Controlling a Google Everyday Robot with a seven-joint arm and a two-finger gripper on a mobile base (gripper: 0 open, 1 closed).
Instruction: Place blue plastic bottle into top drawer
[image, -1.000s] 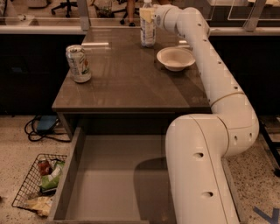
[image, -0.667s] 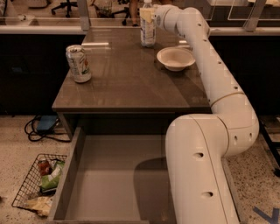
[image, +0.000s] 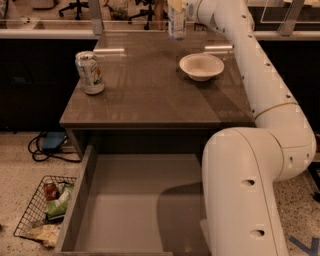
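Observation:
The blue plastic bottle (image: 176, 22), clear with a pale label, hangs upright just above the far edge of the table, its top cut off by the frame. My gripper (image: 183, 7) is at the top edge of the view, shut on the bottle's upper part. The top drawer (image: 125, 210) is pulled open below the table's front edge; its flat grey-brown bottom holds nothing. My arm's thick white links (image: 245, 190) cover the drawer's right side.
A white-green drink can (image: 90, 72) stands at the table's left. A white bowl (image: 201, 66) sits at the right, near the arm. A wire basket (image: 44, 212) of trash and cables (image: 47, 145) lie on the floor to the left.
The bottle has risen off the table top with the gripper and moved slightly right. The can, the bowl and the drawer have not moved.

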